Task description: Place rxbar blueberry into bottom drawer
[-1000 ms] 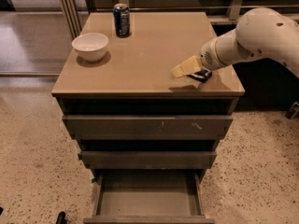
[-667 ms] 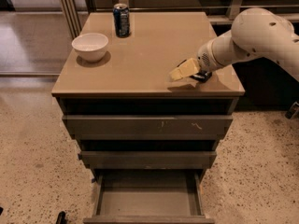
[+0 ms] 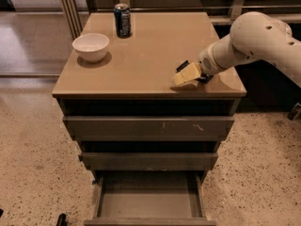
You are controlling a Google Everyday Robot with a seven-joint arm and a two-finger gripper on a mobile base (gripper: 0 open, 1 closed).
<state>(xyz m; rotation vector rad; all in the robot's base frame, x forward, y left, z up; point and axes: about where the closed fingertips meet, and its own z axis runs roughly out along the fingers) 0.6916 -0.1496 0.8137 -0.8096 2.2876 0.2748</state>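
Camera view. Gripper [image 3: 187, 75] sits low at the front-right corner of the table [image 3: 141, 55], against the rxbar blueberry [image 3: 182, 66], of which only a dark sliver shows. I cannot tell how far open the grip is, but it does not hold the bar. Over the last second the gripper edged slightly toward the front edge. Bottom drawer [image 3: 149, 202] is pulled out, with no bar in it. Judgement: the pick is not finished.
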